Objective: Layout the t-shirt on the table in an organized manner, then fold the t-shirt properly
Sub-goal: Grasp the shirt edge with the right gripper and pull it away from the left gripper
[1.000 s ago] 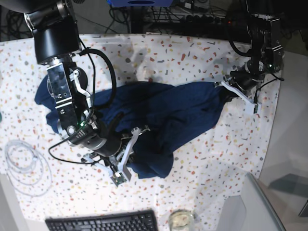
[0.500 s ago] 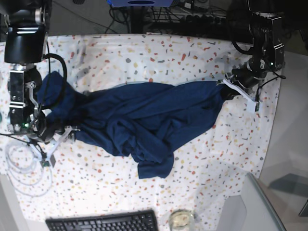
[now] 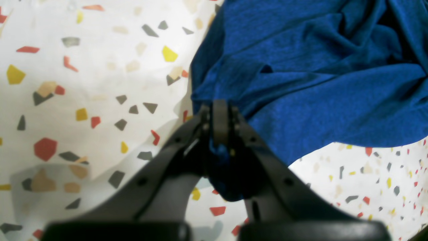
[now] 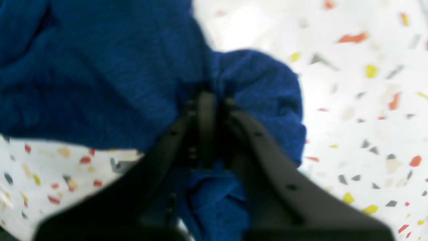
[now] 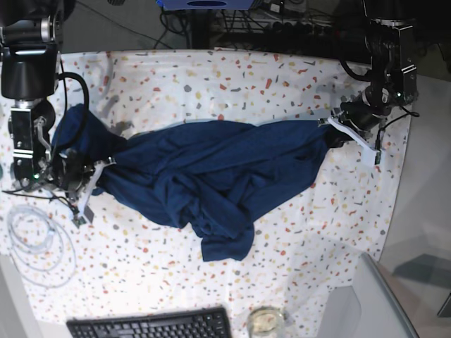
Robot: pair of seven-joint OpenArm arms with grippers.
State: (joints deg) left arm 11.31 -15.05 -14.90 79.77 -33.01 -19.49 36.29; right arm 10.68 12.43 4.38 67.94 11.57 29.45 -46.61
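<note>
The dark navy t-shirt (image 5: 211, 169) lies crumpled and stretched sideways across the speckled table (image 5: 282, 77). A loose flap hangs toward the front edge. My left gripper (image 5: 337, 134) is shut on the shirt's end at the base view's right. In the left wrist view its tips (image 3: 219, 110) pinch a bunch of blue fabric (image 3: 317, 67). My right gripper (image 5: 95, 182) is at the shirt's other end. The right wrist view shows it (image 4: 206, 100) shut on a fold of cloth (image 4: 100, 67).
A black keyboard (image 5: 148, 325) lies at the table's front edge, with a small glass (image 5: 264, 320) beside it. A coiled white cable (image 5: 35, 239) sits front left. A grey translucent object (image 5: 366, 303) stands at the front right corner.
My right arm swung from the shirt's lower middle to its far end at the base view's left and closed on the cloth there. The left arm kept its grip and did not move.
</note>
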